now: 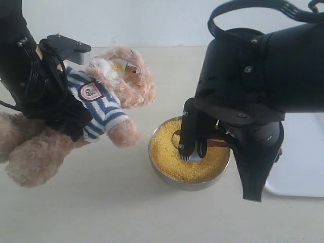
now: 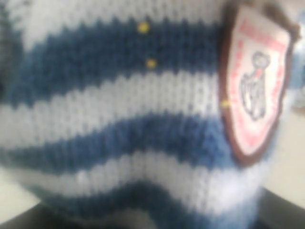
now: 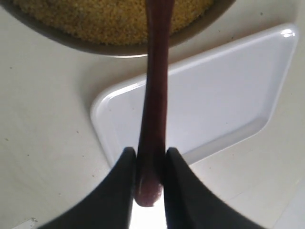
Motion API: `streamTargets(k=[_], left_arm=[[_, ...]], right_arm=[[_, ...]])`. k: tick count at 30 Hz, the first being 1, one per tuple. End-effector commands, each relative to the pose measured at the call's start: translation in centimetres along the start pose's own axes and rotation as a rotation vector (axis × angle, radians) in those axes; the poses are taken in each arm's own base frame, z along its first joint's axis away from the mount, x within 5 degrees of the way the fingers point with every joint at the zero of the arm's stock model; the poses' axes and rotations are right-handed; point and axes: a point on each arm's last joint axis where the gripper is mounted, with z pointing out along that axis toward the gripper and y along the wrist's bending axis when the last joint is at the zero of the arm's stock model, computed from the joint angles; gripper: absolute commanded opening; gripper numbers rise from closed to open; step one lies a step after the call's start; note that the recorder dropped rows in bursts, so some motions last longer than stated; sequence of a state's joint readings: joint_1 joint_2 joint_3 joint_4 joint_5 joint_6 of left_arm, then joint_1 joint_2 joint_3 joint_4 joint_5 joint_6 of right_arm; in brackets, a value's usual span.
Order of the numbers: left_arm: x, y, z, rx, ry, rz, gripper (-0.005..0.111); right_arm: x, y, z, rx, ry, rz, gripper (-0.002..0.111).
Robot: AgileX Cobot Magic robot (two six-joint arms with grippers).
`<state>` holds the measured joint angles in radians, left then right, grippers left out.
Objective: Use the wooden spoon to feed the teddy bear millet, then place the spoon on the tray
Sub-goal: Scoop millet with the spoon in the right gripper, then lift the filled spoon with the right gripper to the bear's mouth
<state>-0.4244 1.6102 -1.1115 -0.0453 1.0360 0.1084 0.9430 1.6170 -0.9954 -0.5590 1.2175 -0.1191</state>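
Right pincer (image 3: 150, 153) is clamped on the very end of the wooden spoon (image 3: 155, 71), one finger on each side of the slim handle. In the exterior view the spoon's round end is down in the millet (image 1: 187, 163), which fills the metal bowl (image 1: 153, 152) at lower centre of the frame. The tray (image 1: 298, 174) lies at the lower right edge on the counter (image 1: 101, 212), just beside the bowl.

I judge the spoon stiff and light, but its dark surface looks smooth. Held so far from its bowl, it could swivel between the fingers if the grain resists. The hold suits reach, and a firm squeeze should do no harm to wood. The millet is loose and dry, so it will likely slide off unless the spoon's bowl travels level and slowly.

The teddy bear (image 1: 106, 101) leans at upper left, its torso against the left pincer (image 1: 76, 124); I cannot tell whether that one is closed on it, since the wrist view shows only striped shirt and badge (image 2: 257, 86). The plush is soft and yielding, so its body gives the best purchase.
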Motion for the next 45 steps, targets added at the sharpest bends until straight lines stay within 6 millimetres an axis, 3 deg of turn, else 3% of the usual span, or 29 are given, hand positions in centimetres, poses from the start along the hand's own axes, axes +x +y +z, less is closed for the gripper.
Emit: streamTargets(k=[1, 11, 21, 33, 45], left_arm=[[0.1, -0.4, -0.3, 0.031, -0.013, 0.007, 0.004], [0.1, -0.6, -0.3, 0.039, -0.010, 0.006, 0.004], [0.1, -0.6, -0.3, 0.042, -0.011, 0.008, 0.004], [0.2, -0.7, -0.3, 0.054, -0.001, 0.016, 0.004], [-0.4, -1.1, 1.9, 0.117, 0.060, 0.025, 0.004]], right_arm=[[0.3, -0.2, -0.3, -0.005, -0.010, 0.009, 0.000], [0.2, -0.5, -0.5, 0.008, -0.014, 0.008, 0.000], [-0.9, -2.4, -3.1, 0.040, -0.114, 0.060, 0.000], [0.6, -4.2, -1.3, -0.085, -0.082, 0.150, 0.000], [0.6, -4.2, -1.3, -0.084, -0.082, 0.129, 0.000]])
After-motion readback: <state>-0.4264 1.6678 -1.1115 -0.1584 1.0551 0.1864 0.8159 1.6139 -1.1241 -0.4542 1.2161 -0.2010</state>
